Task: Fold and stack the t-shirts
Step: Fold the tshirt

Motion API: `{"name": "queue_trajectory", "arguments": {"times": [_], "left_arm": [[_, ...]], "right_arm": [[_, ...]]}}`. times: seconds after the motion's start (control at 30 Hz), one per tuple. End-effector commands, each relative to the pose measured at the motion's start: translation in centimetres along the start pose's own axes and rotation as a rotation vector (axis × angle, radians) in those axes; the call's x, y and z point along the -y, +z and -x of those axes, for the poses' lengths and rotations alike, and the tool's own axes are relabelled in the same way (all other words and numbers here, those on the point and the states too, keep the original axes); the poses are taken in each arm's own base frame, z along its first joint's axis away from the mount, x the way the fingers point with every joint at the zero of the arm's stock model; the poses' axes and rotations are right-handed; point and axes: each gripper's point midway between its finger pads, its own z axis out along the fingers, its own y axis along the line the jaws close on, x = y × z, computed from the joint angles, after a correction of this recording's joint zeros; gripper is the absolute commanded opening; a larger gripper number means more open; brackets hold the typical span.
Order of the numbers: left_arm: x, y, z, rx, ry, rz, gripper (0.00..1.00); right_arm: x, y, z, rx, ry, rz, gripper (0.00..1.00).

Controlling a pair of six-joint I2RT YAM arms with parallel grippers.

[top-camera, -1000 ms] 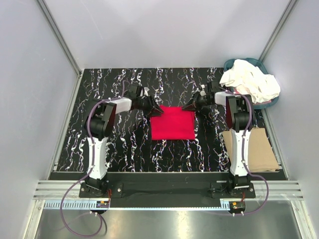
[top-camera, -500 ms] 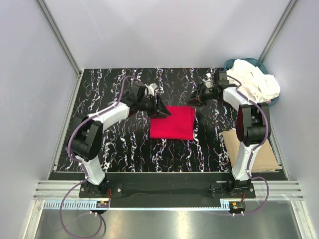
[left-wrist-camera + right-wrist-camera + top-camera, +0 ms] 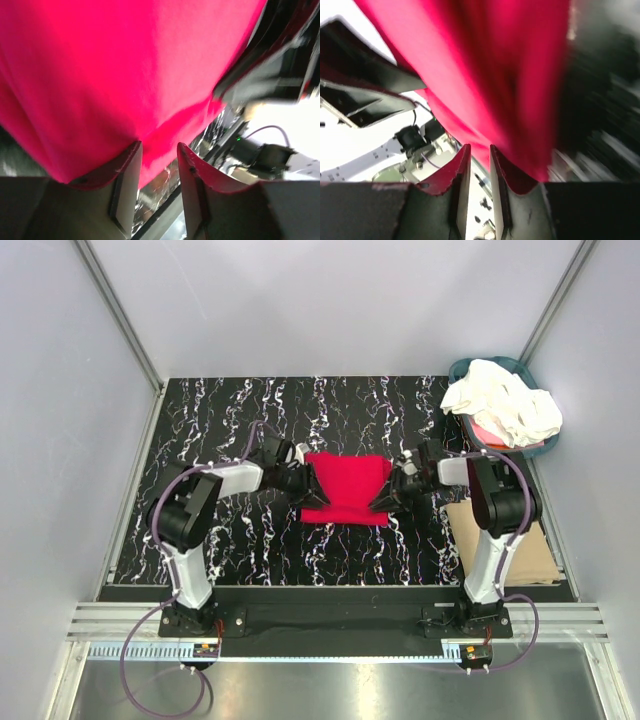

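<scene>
1. Fingers first: the left fingers point(image 3: 130, 170) are part open over one side edge of the red t-shirt point(image 3: 345, 485), with no cloth pinched between them.
2. Across from them, the right fingers point(image 3: 461, 175) are at the opposite edge, their gap narrow.
3. That red t-shirt is folded at the middle of the worktop point(image 3: 230, 410), lying between both arms.
4. In the far right corner, cream-white t-shirts point(image 3: 505, 410) are heaped in the teal basket point(image 3: 458, 370), and a cardboard sheet point(image 3: 520, 540) lies nearer.
</scene>
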Motion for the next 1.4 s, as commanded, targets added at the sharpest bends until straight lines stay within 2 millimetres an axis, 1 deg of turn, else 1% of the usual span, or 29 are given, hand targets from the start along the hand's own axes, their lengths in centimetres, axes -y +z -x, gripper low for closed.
{"name": "queue_trajectory", "arguments": {"times": [0.0, 0.03, 0.1, 0.17, 0.2, 0.23, 0.27, 0.3, 0.33, 0.37, 0.4, 0.47, 0.53, 0.57, 0.63, 0.67, 0.7, 0.77, 0.8, 0.83, 0.93, 1.03, 1.07, 1.13, 1.17, 1.2, 1.23, 1.33, 1.37], "left_arm": [[0.8, -2.5, -0.4, 0.046, 0.098, 0.044, 0.42], [2.1, -3.6, -0.3, 0.068, 0.12, 0.024, 0.43], [3.2, -4.8, -0.6, 0.092, 0.126, 0.006, 0.45], [3.7, -5.1, -0.7, 0.103, 0.13, -0.022, 0.46], [3.2, -4.7, -1.2, 0.09, 0.103, -0.029, 0.47], [3.3, -4.3, -0.9, 0.099, 0.103, -0.05, 0.47], [3.1, -3.8, -1.3, 0.08, 0.086, -0.073, 0.47], [1.6, -2.7, -2.0, 0.047, 0.022, -0.068, 0.47], [1.7, -2.1, -1.5, 0.063, 0.036, -0.106, 0.46], [0.4, -1.5, -2.1, 0.05, -0.013, -0.092, 0.46], [-1.3, -0.9, -2.2, 0.042, -0.059, -0.071, 0.46], [-2.8, -0.6, -2.2, 0.055, -0.084, -0.056, 0.44], [-5.4, -0.9, -3.1, 0.039, -0.094, 0.013, 0.44], [-6.1, -1.1, -3.3, 0.04, -0.062, 0.036, 0.44], [-6.2, -2.3, -3.7, 0.04, -0.045, 0.054, 0.44], [-6.2, -2.8, -3.7, 0.047, -0.014, 0.068, 0.45], [-5.1, -3.6, -3.3, 0.066, 0.018, 0.053, 0.45], [-3.9, -4.4, -3.5, 0.063, 0.028, 0.03, 0.46], [-2.9, -5.0, -3.4, 0.077, 0.048, 0.008, 0.46], [-2.5, -5.3, -3.4, 0.081, 0.048, -0.005, 0.46], [-0.9, -6.4, -3.4, 0.095, 0.05, -0.026, 0.46], [0.3, -7.6, -3.1, 0.135, 0.053, -0.032, 0.46], [0.5, -8.0, -3.0, 0.155, 0.034, -0.029, 0.46], [2.0, -9.3, -2.6, 0.204, 0.046, -0.055, 0.46], [2.1, -9.7, -2.6, 0.223, 0.027, -0.052, 0.46], [3.0, -10.5, -2.6, 0.251, 0.035, -0.068, 0.46], [3.2, -10.8, -2.6, 0.266, 0.027, -0.072, 0.48], [3.6, -11.4, -2.8, 0.306, -0.025, -0.1, 0.49], [3.3, -11.2, -3.6, 0.291, -0.076, -0.116, 0.49]], "right_arm": [[0.0, -2.9, 0.8, 0.101, -0.062, -0.043, 0.29], [-1.0, -3.8, 0.3, 0.107, -0.081, -0.045, 0.29], [-2.5, -4.4, 0.2, 0.116, -0.095, -0.02, 0.29], [-4.2, -4.3, -0.1, 0.108, -0.115, 0.002, 0.29], [-4.7, -4.0, -0.3, 0.097, -0.124, 0.005, 0.29], [-4.8, -3.3, -0.4, 0.081, -0.125, 0.001, 0.29], [-5.6, -2.4, -0.8, 0.057, -0.156, 0.0, 0.29], [-5.2, -1.4, -0.9, 0.032, -0.147, -0.006, 0.29], [-5.2, -0.7, -1.0, 0.017, -0.153, -0.007, 0.29], [-5.2, 0.1, -1.2, 0.0, -0.165, -0.01, 0.29], [-4.6, 0.5, -1.1, 0.002, -0.16, -0.027, 0.29], [-3.0, 1.2, -1.2, -0.015, -0.14, -0.052, 0.29], [-1.6, 1.2, -1.2, 0.0, -0.139, -0.093, 0.29], [-0.4, 1.1, -1.9, -0.006, -0.114, -0.115, 0.29], [0.4, 0.1, -1.8, 0.029, -0.095, -0.131, 0.29], [1.3, -0.1, -2.3, 0.031, -0.079, -0.144, 0.29], [1.2, -0.7, -2.5, 0.047, -0.08, -0.148, 0.29], [1.4, -1.3, -2.7, 0.059, -0.072, -0.15, 0.29], [0.7, -1.7, -2.8, 0.069, -0.086, -0.144, 0.29], [0.2, -1.8, -3.0, 0.072, -0.078, -0.135, 0.29], [-2.4, -1.8, -3.3, 0.078, -0.119, -0.103, 0.3], [-5.5, 0.0, -3.7, 0.047, -0.193, -0.085, 0.31], [-6.3, 1.0, -4.4, 0.017, -0.207, -0.074, 0.32], [-7.0, 2.7, -4.2, -0.001, -0.186, -0.041, 0.33], [-7.2, 3.4, -4.3, -0.011, -0.181, -0.023, 0.33], [-6.9, 4.5, -4.0, -0.014, -0.183, -0.013, 0.33], [-6.7, 4.9, -3.7, -0.015, -0.172, -0.015, 0.34], [-4.4, 6.1, -3.2, -0.024, -0.15, -0.056, 0.35], [-3.9, 6.3, -3.2, -0.024, -0.146, -0.068, 0.35]]}}
